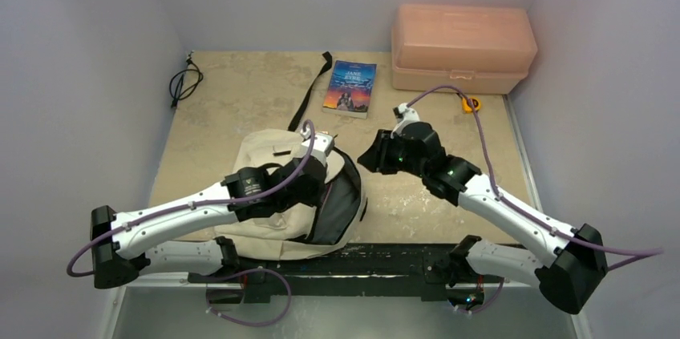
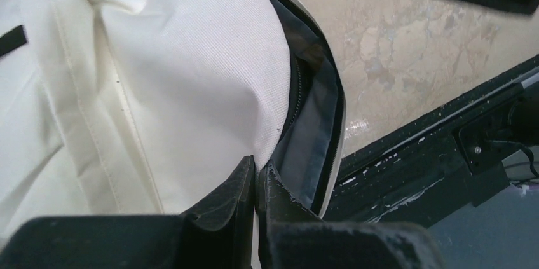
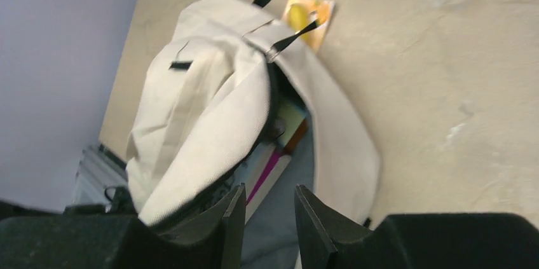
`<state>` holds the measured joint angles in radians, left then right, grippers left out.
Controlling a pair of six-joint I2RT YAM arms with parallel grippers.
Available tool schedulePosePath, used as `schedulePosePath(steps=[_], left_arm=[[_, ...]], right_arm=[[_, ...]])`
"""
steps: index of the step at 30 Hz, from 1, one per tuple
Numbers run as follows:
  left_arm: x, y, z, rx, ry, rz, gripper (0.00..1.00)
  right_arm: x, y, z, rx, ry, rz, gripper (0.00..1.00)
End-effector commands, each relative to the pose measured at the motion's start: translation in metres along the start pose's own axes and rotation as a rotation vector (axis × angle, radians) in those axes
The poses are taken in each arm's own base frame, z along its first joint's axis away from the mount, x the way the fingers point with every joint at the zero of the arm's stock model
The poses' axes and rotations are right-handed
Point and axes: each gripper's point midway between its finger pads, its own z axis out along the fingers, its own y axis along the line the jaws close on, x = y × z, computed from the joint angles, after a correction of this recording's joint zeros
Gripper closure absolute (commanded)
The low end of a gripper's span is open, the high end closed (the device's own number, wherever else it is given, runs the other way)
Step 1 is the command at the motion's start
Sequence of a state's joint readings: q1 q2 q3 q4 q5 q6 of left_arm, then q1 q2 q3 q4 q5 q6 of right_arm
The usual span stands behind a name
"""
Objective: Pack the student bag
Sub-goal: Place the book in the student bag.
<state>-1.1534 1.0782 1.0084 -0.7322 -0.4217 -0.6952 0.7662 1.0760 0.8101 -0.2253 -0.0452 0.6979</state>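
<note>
The student bag lies on the bench at about 7 o'clock, close to the near edge and in front of my left shoulder. Its mouth is turned toward 3 o'clock, with the dark lining showing.

My left hand sits on top of the bag at the rim of that mouth. Its fingers are pressed together, with only a sliver between them. The cream flap runs right down into the tips, so I read it as pinching the edge of the flap, which stands raised off the lower wall of the bag. From this wrist, the bag's pale cloth fills everything from 9 to 12 o'clock. The grey lining and the black zipper line curve away at 1 o'clock.

My right hand hangs above the bench just off the bag's mouth, with the bag at its 9 o'clock in the overhead view. Its fingers are parted and nothing is between them. Through the gap I look straight into the opening, where flat books lie inside, one with a magenta stripe. This hand is not touching the bag.

A black strap trails from the bag toward 12 o'clock. Beside its far end lies a paperback, flat on the bench. A pink box stands in the 1 o'clock corner, well apart from the bag. A black cable is coiled at 11 o'clock.
</note>
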Motion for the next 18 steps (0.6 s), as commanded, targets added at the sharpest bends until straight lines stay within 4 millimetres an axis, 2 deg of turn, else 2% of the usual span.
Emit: schedulePosePath(steps=[1,6,9,12,14,18], left_arm=[[0.014,-0.028,0.012,0.103,0.084,0.017,0.95],[0.002,-0.055,0.009,0.212,0.098,0.065,0.59],[-0.019,-0.056,0.002,0.235,0.081,0.062,0.43],[-0.047,-0.052,-0.005,0.286,0.040,0.004,0.24],[-0.071,-0.043,-0.006,0.304,-0.013,-0.054,0.18],[-0.121,-0.015,0.000,0.216,-0.111,-0.121,0.17]], right_arm=[[-0.041,-0.032,0.002,0.056,-0.101,-0.014,0.60],[-0.089,-0.060,0.036,0.081,-0.162,0.029,0.52],[-0.110,-0.068,0.063,0.062,-0.183,0.070,0.45],[-0.118,-0.079,0.094,0.042,-0.163,0.127,0.42],[-0.120,-0.092,0.118,0.049,-0.149,0.159,0.41],[-0.133,-0.111,0.145,0.040,-0.164,0.233,0.40]])
